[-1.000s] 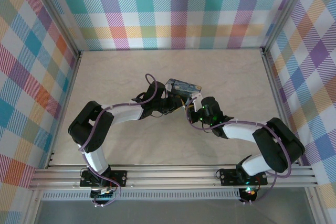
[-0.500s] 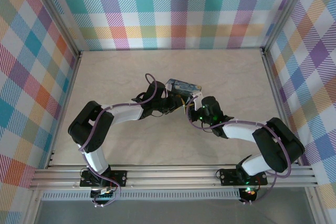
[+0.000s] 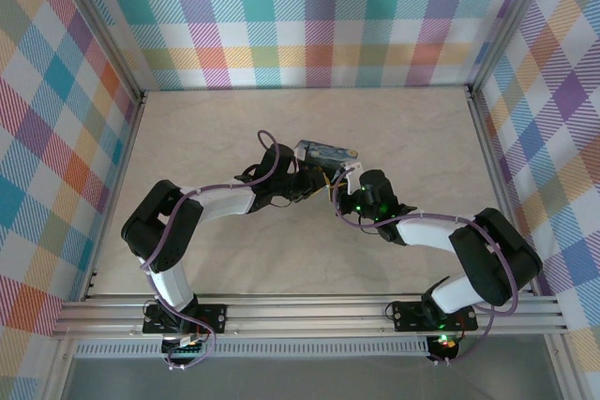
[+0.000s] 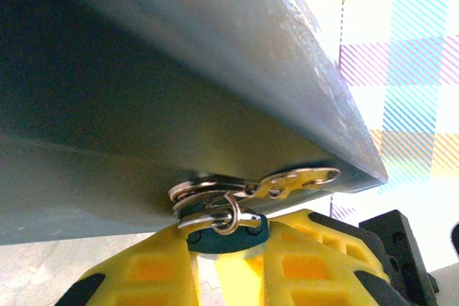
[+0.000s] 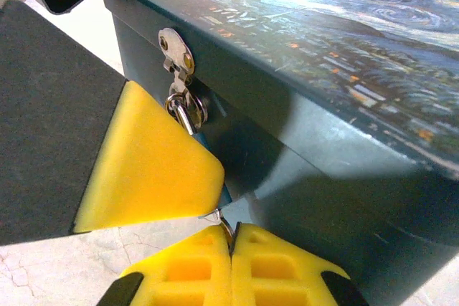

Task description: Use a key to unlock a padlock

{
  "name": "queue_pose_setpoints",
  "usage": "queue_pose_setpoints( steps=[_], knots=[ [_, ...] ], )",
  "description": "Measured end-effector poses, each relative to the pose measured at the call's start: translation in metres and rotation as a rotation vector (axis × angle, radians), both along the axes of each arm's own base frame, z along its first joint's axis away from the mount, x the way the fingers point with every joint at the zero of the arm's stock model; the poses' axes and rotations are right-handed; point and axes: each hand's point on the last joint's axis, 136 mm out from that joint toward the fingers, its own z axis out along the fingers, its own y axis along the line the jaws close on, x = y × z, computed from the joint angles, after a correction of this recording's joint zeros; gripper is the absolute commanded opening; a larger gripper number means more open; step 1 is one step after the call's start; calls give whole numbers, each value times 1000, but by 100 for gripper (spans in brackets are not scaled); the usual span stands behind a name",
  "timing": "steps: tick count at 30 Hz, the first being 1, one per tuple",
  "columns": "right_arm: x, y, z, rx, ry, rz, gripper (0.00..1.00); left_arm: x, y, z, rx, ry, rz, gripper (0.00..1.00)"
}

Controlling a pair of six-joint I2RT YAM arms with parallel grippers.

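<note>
The padlock (image 4: 215, 240) hangs by its thin shackle (image 5: 184, 115) from the metal hasp (image 5: 176, 51) on the front of a dark-blue painting-print box (image 3: 325, 151). My left gripper (image 4: 228, 256) is shut on the padlock's dark body just under the box, and one of its yellow fingers (image 5: 147, 166) hides most of the lock in the right wrist view. My right gripper (image 5: 231, 234) is shut on the key (image 5: 224, 223), a thin sliver of metal poking from between its pads toward the bottom of the lock. In the top view, both grippers meet at the box's near side.
The box sits mid-table on the pale marbled surface (image 3: 206, 138). Checked walls (image 3: 309, 16) enclose three sides. Purple cables (image 3: 269, 142) loop over both arms near the box. An aluminium rail (image 3: 300, 311) runs along the near edge.
The box and both grippers have shifted very slightly toward the far wall. Both grips look unchanged.
</note>
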Motion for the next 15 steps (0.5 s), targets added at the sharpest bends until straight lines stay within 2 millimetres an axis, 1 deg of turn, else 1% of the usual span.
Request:
queue_pose_setpoints(
  steps=[6,15],
  knots=[
    [2,-1,-3,-3,1,-10,0,1,0,-2,-4,8,8,17],
    [-2,-2,-26,-8,51,-19,0,0,-1,-26,7,58,18,18]
  ],
)
